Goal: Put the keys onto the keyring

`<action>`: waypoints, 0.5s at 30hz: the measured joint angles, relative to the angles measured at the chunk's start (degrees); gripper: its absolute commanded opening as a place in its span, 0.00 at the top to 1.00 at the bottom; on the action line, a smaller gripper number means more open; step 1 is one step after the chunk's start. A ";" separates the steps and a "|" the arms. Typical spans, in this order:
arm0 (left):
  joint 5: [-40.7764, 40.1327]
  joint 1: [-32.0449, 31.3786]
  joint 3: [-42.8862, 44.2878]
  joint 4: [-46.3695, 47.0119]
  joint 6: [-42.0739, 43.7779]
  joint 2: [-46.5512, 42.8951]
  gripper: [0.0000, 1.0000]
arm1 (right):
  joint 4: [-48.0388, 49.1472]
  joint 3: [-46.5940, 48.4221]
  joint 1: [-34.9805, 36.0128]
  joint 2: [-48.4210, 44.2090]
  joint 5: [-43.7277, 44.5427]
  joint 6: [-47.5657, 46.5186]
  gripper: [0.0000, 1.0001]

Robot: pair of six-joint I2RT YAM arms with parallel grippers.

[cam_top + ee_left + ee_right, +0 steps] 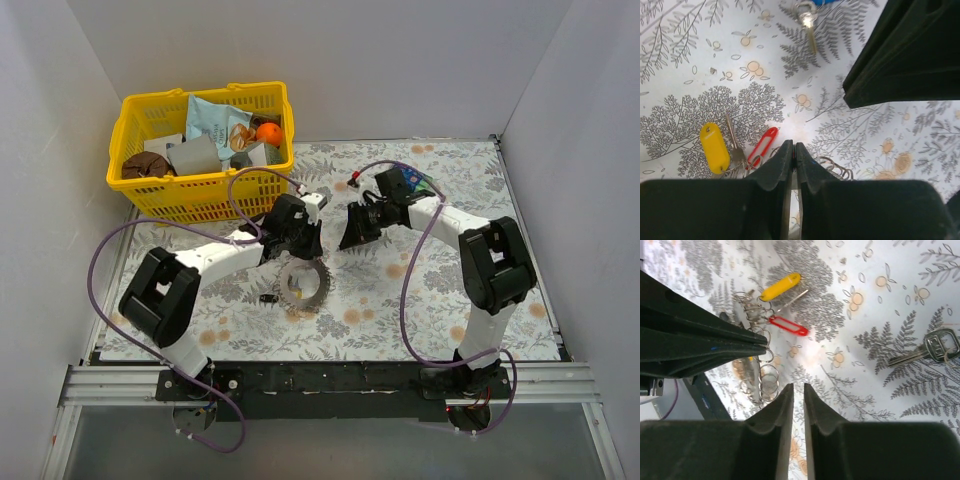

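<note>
The keyring (303,283) is a ridged metal hoop held by my left gripper above the flowered cloth at mid-table. My left gripper (296,244) is at its far edge. In the left wrist view my left gripper (793,150) is shut, with the keyring's coils (837,167) showing on both sides of the tips. A yellow-tagged key (715,146) and a red tag (762,145) lie just left of it. A silver key (808,25) lies farther off. My right gripper (798,390) is empty, its jaws a narrow gap apart, facing the left one (710,342). It also shows in the top view (350,235).
A yellow basket (140,190) with a blue-green packet (215,120) and other items stands at back left. A small dark key (267,298) lies left of the hoop. The hoop's coils are by the left fingertips. White walls close in the left, back and right sides.
</note>
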 measured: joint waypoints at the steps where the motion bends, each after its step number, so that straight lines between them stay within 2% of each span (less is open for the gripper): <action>1: 0.31 0.00 0.22 -0.44 0.20 -0.83 0.96 | 0.02 0.00 0.00 -0.76 -0.50 -0.02 0.70; 2: 0.87 0.00 0.66 -1.09 0.52 -1.81 0.96 | 0.09 0.00 0.00 -1.53 -1.03 -0.02 0.66; 6: 2.64 0.00 2.21 -2.69 1.81 -4.20 0.96 | 1.42 -0.02 -0.04 -5.01 -3.19 0.39 0.38; 9: 4.09 0.00 2.89 -4.35 3.10 -5.95 0.96 | 4.04 -0.52 -0.04 -8.37 -4.37 0.48 0.28; 15: 7.30 0.00 3.58 -7.04 5.55 -9.09 0.95 | 9.44 -3.50 -0.07 -14.08 -6.91 0.68 0.26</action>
